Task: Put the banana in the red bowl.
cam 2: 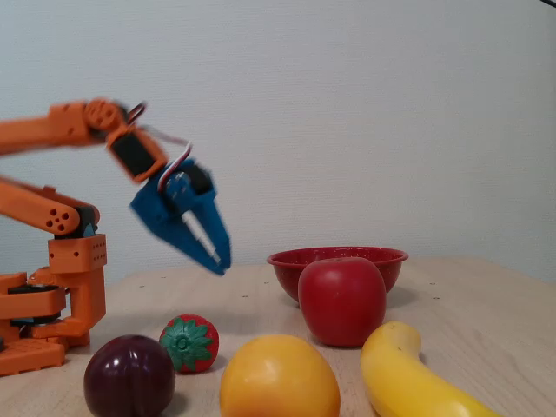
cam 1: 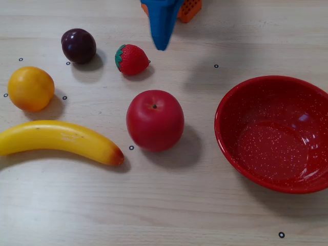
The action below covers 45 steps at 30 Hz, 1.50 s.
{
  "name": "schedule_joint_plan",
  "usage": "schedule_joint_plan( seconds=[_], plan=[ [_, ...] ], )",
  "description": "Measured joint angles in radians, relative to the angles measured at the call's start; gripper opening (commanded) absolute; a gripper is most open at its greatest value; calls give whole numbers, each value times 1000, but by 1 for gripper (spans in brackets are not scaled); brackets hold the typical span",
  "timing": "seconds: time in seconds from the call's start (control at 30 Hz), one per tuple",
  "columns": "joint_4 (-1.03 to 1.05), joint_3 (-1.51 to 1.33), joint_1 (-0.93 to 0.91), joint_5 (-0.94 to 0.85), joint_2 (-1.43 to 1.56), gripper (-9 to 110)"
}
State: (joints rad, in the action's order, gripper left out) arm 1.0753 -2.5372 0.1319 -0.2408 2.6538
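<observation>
Two fixed views of a light wooden table (cam 1: 205,215) with toy fruit. In the view from above, the banana (cam 1: 56,140) is laid flat at the lower left, its orange-brown tip directed toward the red apple (cam 1: 155,120) just beside it. The red bowl (cam 1: 241,97) is placed upright at the right, well apart from the banana, with the apple between them. An orange-yellow fruit (cam 1: 31,88), a dark plum (cam 1: 78,45) and a strawberry (cam 1: 132,59) are spread behind the banana. In the low side view, the banana (cam 2: 404,369) is seen at the front right, the apple (cam 2: 342,300) before the bowl (cam 2: 382,259). The blue gripper (cam 2: 219,257) is held in the air above the table, tilted downward, nothing between its fingers; the fingers appear slightly apart with a gap between them, tips nearly meeting. The orange arm (cam 2: 52,130) is blurred
</observation>
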Motion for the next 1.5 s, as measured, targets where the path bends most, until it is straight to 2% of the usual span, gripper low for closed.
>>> schedule_joint_plan(
  seconds=[0.27, 0.37, 0.77, 0.9, 1.07, 1.37, 1.5],
  plan=[
    [11, 379, 115, 106, -347, 0],
    [61, 506, 161, 161, -469, 0],
    [319, 1166, 267, 169, -1078, 0],
    [385, 1356, 268, 256, -1239, 1],
    [408, 1460, 328, 364, -1341, 24],
    [436, 1585, 407, 531, -1505, 49],
    [505, 1634, 448, 632, -1563, 52]
  ],
)
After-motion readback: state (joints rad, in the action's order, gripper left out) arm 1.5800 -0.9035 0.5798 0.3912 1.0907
